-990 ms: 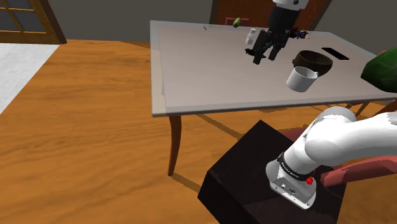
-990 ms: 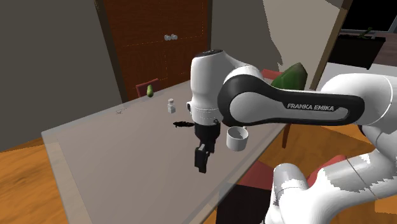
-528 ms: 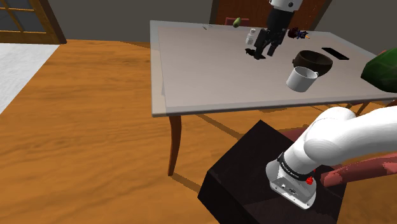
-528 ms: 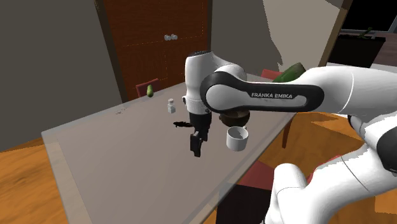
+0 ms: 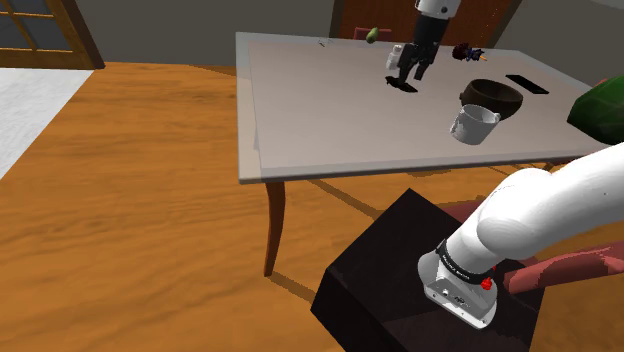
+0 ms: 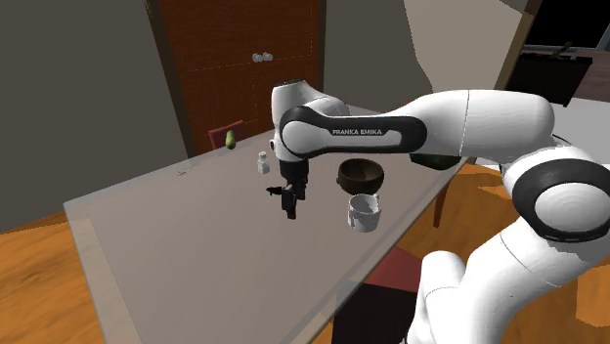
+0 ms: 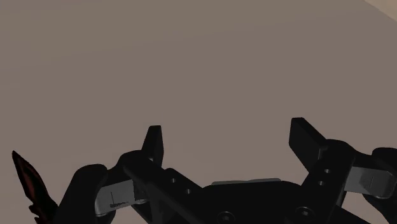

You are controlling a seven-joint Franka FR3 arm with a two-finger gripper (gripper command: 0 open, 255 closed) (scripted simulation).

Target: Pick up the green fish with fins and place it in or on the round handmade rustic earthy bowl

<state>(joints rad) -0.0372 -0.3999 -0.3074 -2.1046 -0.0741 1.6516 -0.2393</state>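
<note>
Now that the gripper (image 7: 228, 133) has dropped lower over the surface (image 5: 330, 110), its jaws stand apart and empty just beside what may be the fish (image 7: 28, 184), not yet grasped.

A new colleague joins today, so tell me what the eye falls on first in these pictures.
The white arm stretches across the grey table, its black gripper hanging low over the far half with fingers open. Near the shoulder view's right, a dark brown round bowl sits just beyond a white mug.
</note>
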